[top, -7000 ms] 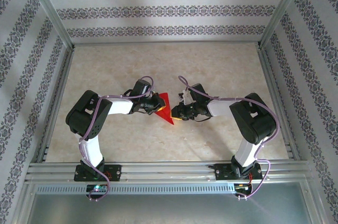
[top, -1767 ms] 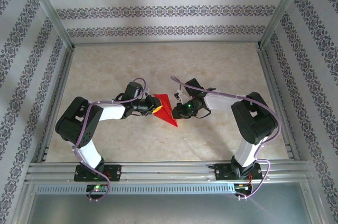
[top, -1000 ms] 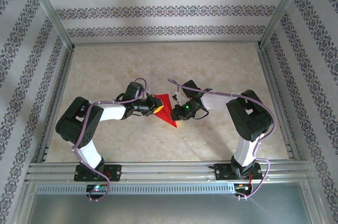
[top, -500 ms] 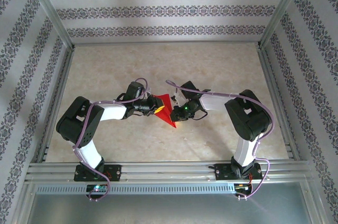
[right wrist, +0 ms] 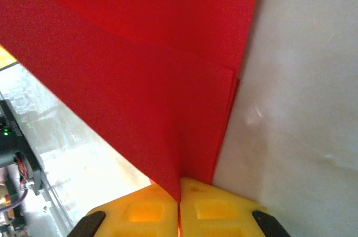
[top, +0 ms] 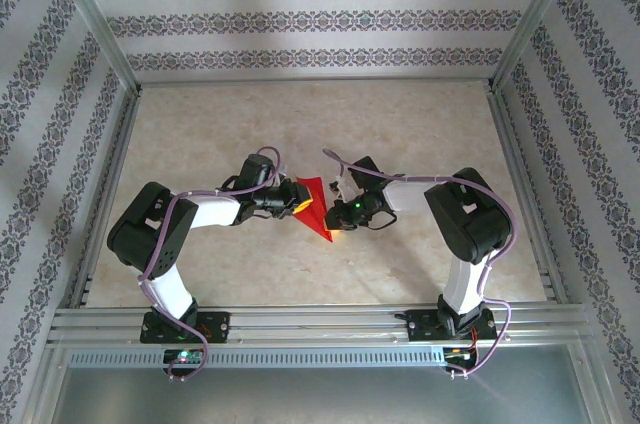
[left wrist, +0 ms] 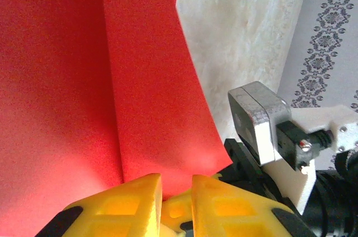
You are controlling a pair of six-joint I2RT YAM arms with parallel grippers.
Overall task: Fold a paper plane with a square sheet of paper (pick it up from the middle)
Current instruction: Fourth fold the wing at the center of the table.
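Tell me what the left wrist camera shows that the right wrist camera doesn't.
Left wrist camera: the other arm's silver and white wrist hardware beside the paper, and a strip of patterned wall. Right wrist camera: stepped, layered fold edges on the paper's right side, and dark hardware with a small green light at the left edge. Both: the red paper at the bottom of the picture, by the left gripper's parted fingers in one and pinched by the right gripper in the other, over the pale marbled table.
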